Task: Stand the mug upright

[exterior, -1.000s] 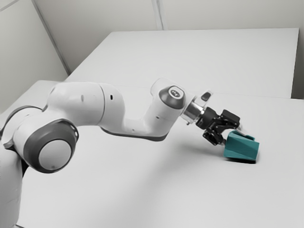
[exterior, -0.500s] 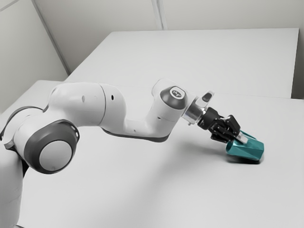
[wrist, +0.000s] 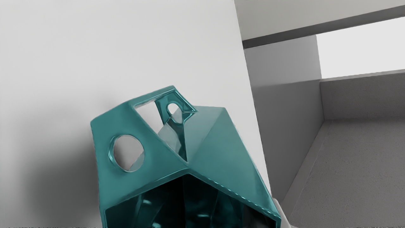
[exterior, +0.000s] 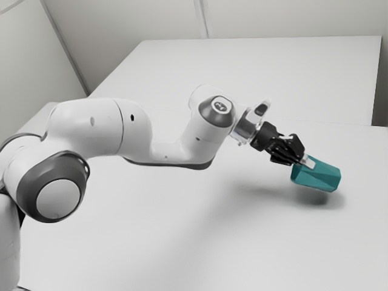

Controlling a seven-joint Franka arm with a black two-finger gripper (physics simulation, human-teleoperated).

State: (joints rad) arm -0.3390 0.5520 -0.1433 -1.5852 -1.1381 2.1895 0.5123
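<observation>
The faceted teal mug (exterior: 321,177) hangs tilted above the tabletop (exterior: 242,248). Nearly closed, the fingers (exterior: 308,162) pinch its wall by the rim.

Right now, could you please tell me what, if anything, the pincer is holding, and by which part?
The pincer holds the teal mug, raised off the table, by its body near the open rim.
</observation>
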